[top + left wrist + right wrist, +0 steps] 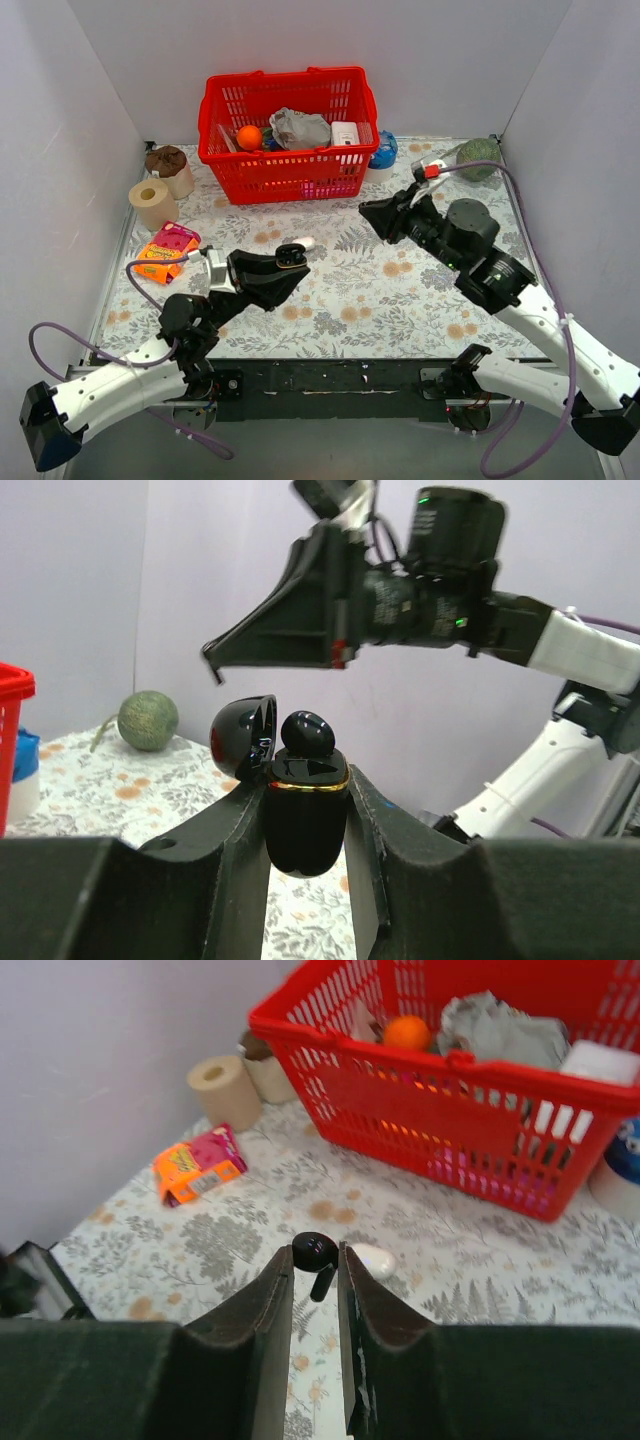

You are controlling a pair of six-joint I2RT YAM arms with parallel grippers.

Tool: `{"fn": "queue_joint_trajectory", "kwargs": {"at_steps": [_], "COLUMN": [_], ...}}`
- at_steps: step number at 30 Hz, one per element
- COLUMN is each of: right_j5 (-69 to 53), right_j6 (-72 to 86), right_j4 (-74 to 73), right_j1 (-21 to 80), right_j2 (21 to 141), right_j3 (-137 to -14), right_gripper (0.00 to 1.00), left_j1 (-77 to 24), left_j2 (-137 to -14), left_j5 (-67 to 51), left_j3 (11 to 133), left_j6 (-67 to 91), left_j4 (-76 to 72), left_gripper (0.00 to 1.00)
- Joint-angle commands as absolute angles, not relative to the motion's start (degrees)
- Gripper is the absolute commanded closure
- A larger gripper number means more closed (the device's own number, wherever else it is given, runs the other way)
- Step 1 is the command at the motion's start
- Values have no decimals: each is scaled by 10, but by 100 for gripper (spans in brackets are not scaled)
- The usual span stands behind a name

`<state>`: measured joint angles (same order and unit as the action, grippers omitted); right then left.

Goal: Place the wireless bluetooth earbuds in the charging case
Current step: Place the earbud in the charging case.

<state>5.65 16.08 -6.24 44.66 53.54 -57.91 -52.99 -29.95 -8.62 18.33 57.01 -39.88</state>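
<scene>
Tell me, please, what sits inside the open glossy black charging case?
One rounded black earbud sits in the glossy black charging case, poking above its gold rim beside the open lid. The well beneath and any second slot are hidden.

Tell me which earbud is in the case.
The earbud sitting in the open case held by the left tool; the other earbud is pinched in the right tool.

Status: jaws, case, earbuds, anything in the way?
Left gripper: jaws shut on open case, one earbud sitting in it. Right gripper: jaws shut on second earbud, apart from the case. Nothing between them.
</scene>
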Motion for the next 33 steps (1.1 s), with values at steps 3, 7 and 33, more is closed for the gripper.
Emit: {"fn": "queue_joint_trajectory", "kwargs": {"at_steps": [3, 7, 33], "right_j5": [-90, -147, -234], "right_j6": [134, 139, 153], "right_j4": [21, 1, 71], "right_j1": [448, 449, 454], "right_j2": [485, 497, 485], "right_j3": [-634, -703, -626], "right_gripper": [99, 99, 99], "left_j1": [-529, -529, -529], "left_j2": [-424, -499, -705], "left_j5": [-97, -116, -144], "left_j3": [239, 277, 377], "left_j6": [518, 510, 570], "left_j4": [-546, -598, -719], "left_gripper": [100, 100, 100]}}
